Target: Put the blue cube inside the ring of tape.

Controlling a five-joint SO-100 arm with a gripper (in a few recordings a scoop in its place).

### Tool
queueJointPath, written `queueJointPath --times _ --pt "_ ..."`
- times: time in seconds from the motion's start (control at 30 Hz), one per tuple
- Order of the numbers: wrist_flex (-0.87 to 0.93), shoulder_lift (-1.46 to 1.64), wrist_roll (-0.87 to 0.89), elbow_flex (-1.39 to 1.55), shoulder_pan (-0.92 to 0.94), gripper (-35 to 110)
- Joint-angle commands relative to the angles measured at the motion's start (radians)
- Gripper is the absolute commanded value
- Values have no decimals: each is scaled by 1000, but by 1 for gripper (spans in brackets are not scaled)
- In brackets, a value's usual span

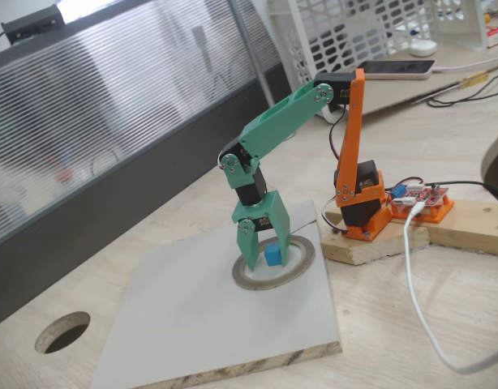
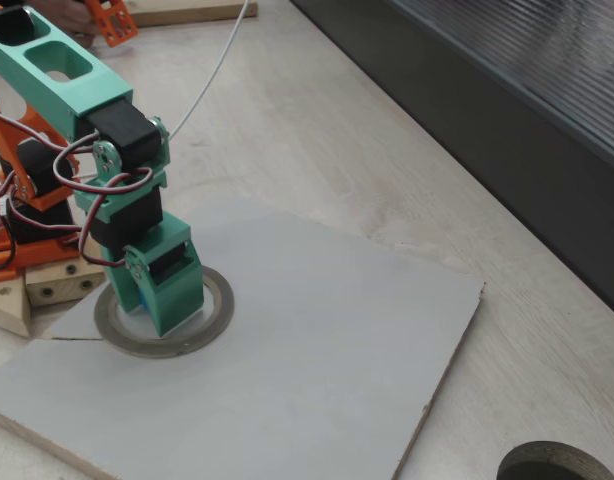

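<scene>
The green two-finger gripper (image 1: pixel 264 253) stood inside the flat grey-tan ring of tape (image 1: pixel 300 268), which hemmed it on all sides (low rim). The small sky-blue cube (image 1: pixel 272 255) sat loosely in the gap between the fingers. The pale grey board (image 2: pixel 317 340) around the ring lay open; the orange arm base (image 1: pixel 364 207) crowded one side.

ring of tape (image 2: pixel 215 318): far-left rim hidden behind gripper (image 2: pixel 165 312) | blue cube (image 1: pixel 272 255): lower part behind near finger | round hole (image 2: pixel 557 465): cut by bottom edge
</scene>
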Motion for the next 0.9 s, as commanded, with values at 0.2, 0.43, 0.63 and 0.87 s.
queueJointPath --times 0.2,0.43,0.63,0.87 --pt "95 28 0 -12 6 41" --pt "98 28 2 -29 11 41" --pt "150 28 3 -121 12 41" --pt "337 28 2 -288 6 41"
